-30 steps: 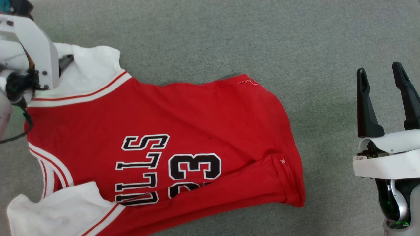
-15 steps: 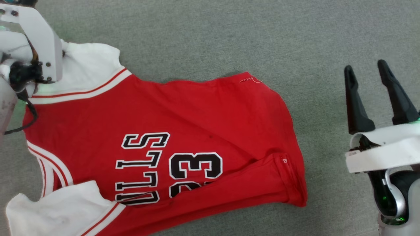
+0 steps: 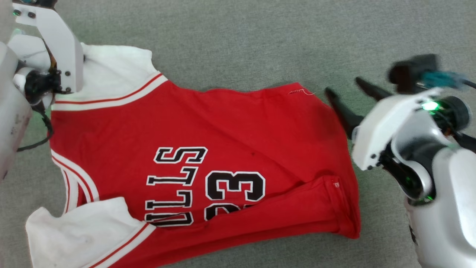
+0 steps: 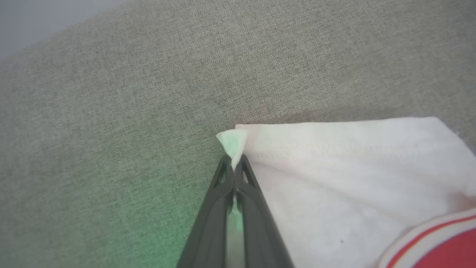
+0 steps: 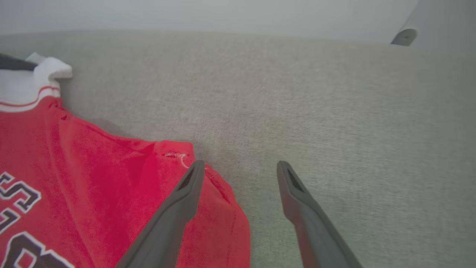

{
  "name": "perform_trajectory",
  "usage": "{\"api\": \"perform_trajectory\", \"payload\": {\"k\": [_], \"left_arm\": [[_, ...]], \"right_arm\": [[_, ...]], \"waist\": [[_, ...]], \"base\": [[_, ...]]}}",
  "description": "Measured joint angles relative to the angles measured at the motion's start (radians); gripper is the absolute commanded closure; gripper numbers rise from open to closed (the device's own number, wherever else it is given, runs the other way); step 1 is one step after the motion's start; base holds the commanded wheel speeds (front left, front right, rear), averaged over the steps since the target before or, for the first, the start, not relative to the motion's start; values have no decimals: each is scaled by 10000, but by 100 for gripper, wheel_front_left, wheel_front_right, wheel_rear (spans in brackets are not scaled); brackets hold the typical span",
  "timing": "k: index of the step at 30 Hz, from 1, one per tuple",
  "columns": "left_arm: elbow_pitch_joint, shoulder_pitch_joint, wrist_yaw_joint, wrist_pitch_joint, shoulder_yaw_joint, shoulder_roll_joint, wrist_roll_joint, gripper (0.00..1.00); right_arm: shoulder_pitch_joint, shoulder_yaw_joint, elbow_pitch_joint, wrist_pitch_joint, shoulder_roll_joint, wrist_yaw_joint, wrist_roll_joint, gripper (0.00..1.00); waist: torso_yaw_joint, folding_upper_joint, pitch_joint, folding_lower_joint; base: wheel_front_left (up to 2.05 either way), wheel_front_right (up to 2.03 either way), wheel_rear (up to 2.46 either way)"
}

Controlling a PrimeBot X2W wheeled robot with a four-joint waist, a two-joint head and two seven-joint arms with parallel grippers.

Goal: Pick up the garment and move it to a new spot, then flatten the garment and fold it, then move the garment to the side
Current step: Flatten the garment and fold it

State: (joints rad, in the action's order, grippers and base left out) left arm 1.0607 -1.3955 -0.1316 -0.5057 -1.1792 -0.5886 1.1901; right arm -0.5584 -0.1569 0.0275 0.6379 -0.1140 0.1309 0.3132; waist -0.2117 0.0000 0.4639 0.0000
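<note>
Item under inspection: the garment, a red jersey with white sleeve panels and red-and-white striped bands; it lies spread on a grey woven surface, chest side up, neck toward the robot's left and hem toward its right; black lettering outlined in white and the number 23 read sideways in the head view. One white sleeve lies at the far left, the other white sleeve at the near left. The near edge of the red body is folded over into a long flap that runs to the hem corner; the body otherwise lies fairly flat, with shallow creases.

Left gripper: fingers pressed together on the corner of the far white sleeve; a small tuft of white cloth stands out beyond the tips; the pinched corner sits low against the grey surface, though whether it is lifted clear cannot be told.

Right gripper: fingers spread well apart, nothing between them; it is blurred in the head view, tips pointing toward the far hem corner of the garment; in the right wrist view one finger crosses the red hem edge and the other lies over bare grey surface; whether either touches the cloth cannot be told. A green light glows on that wrist.
</note>
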Motion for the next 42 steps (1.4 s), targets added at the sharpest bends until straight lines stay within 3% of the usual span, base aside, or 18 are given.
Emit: {"api": "perform_trajectory", "payload": {"k": [5,13,14,15,19,28,42], "left_arm": [[-44,-38,0,105,-27,56,105,100],[-104,-148,0,211,-77,73,257,100],[-109,-160,0,219,-88,79,276,100],[-121,-180,0,221,-98,88,307,100],[-142,-210,0,268,-144,140,337,100],[-420,-141,2,802,-138,130,648,100],[-2159,333,10,1325,33,-291,1701,100]], "right_arm": [[-905,-802,-1214,1722,-238,0,92,0],[-2240,-1386,-2878,3336,-104,2,370,0],[-2401,-1478,-3033,3476,-115,2,378,56],[-2527,-1496,-3196,3580,-98,2,410,100],[-2882,-1388,-3687,3630,-4,2,341,100],[-2917,-853,-4311,2656,222,4,100,100],[-1635,-1051,-4059,395,-617,4,337,100]], "waist": [[110,0,72,0],[179,0,219,0],[192,0,233,0],[206,0,247,0],[267,0,289,0],[449,0,101,0],[1052,0,-1060,0]], "base": [[0,0,0],[0,0,0],[0,0,0],[0,0,0],[0,0,0],[0,0,0],[0,0,0]]}}
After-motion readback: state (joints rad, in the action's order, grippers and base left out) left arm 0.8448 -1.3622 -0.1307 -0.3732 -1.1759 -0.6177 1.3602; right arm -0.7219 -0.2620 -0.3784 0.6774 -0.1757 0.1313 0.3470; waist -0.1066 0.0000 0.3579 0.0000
